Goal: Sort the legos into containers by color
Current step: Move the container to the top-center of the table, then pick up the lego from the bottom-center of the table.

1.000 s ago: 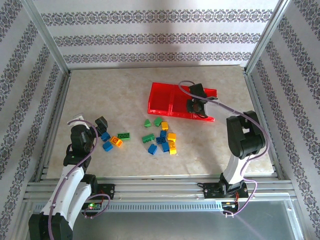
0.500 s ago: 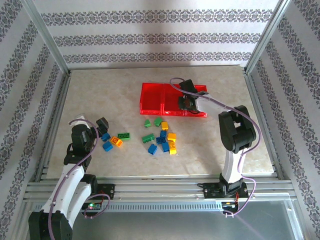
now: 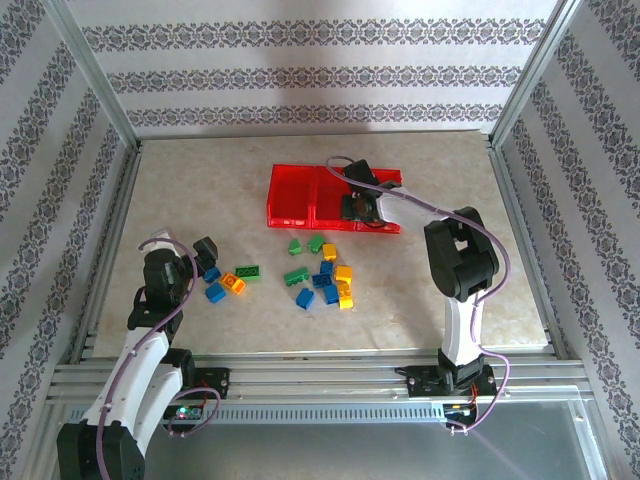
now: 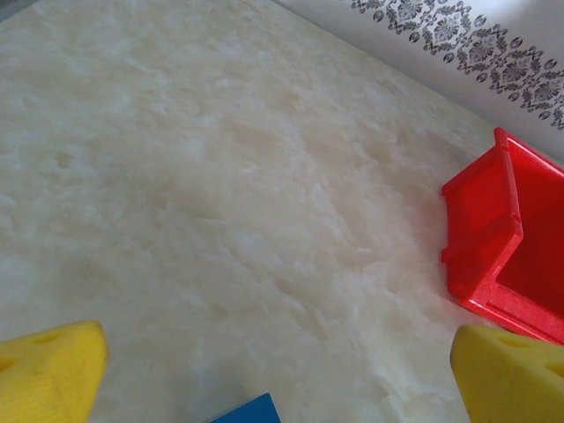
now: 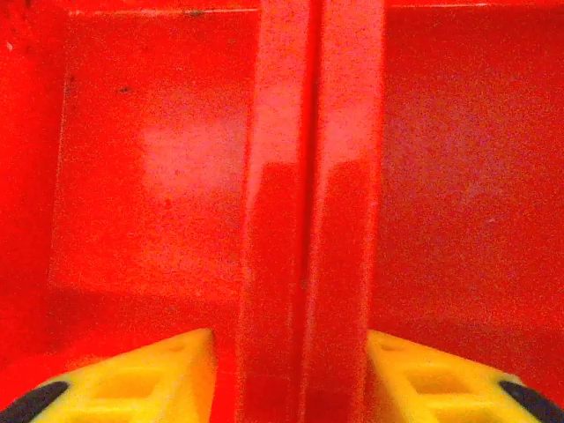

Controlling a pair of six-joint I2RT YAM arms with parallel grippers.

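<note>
left fingers (image 4: pixel 44 370) spread wide, arm bent | right fingers (image 5: pixel 132 379) clamp tray divider (image 5: pixel 308 220), arm outstretched

Robot test cell in a lab.
Silver aluminium frame rails (image 3: pixel 320 372) box in a beige marble-patterned counter (image 3: pixel 200 190), with floral-striped white wall panels (image 3: pixel 320 70) behind.

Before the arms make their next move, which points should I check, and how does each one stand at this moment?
1. Right tool placed over the red tray: ok, one finger on each side of the divider.
2. Grip of that tool on the divider: cannot tell.
3. Left tool free: ok, open wide, nothing held.
4. Target for the left tool: ok, a blue brick lies between its fingers at the bottom edge of the left wrist view.
5. Legos sorted: not ok, the visible ones lie on the table, and both compartments in the right wrist view are bare.
</note>
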